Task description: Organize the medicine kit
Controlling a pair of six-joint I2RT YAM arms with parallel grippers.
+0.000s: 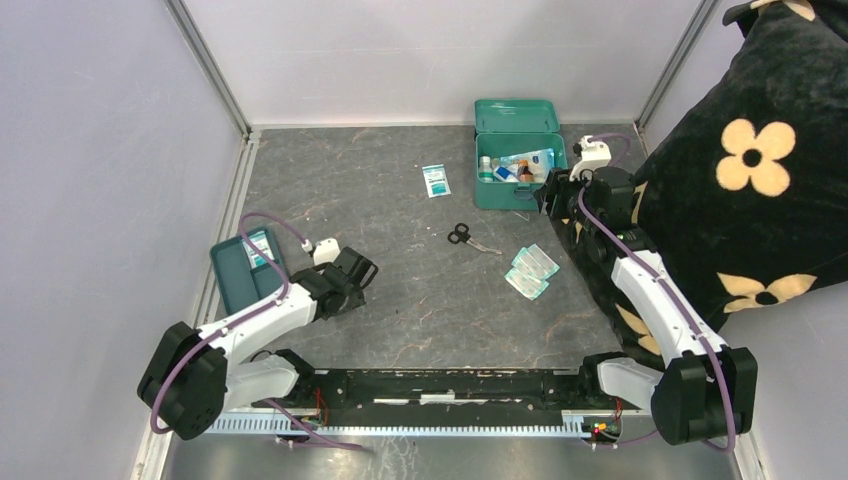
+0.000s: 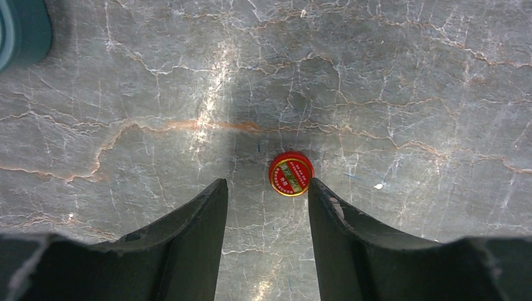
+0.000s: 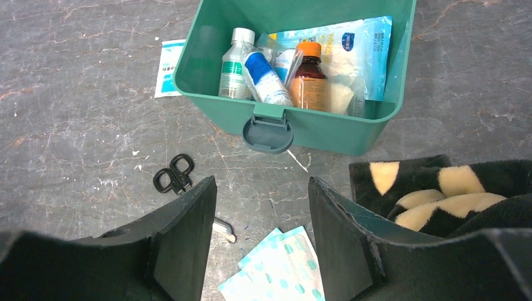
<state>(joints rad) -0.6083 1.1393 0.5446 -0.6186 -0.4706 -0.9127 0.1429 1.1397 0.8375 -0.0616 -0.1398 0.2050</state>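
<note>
The medicine kit (image 1: 515,160) is a teal box at the back right with its lid up; its front wall and latch (image 3: 268,128) face my right wrist camera. Inside stand bottles (image 3: 307,78) and packets. My right gripper (image 1: 547,195) (image 3: 262,182) hovers open just in front of the box with nothing between its fingers. My left gripper (image 1: 362,270) (image 2: 266,185) is open low over the table. A small round red tin (image 2: 291,174) lies just beyond its fingertips, against the tip of the right finger (image 2: 320,194) and not between the fingers.
Black scissors (image 1: 462,236) (image 3: 174,174), several plaster packets (image 1: 530,270) (image 3: 282,266) and a white sachet (image 1: 436,180) lie mid-table. A flat teal tray (image 1: 245,270) sits by the left arm. A black flowered cushion (image 1: 750,160) (image 3: 433,188) crowds the right side.
</note>
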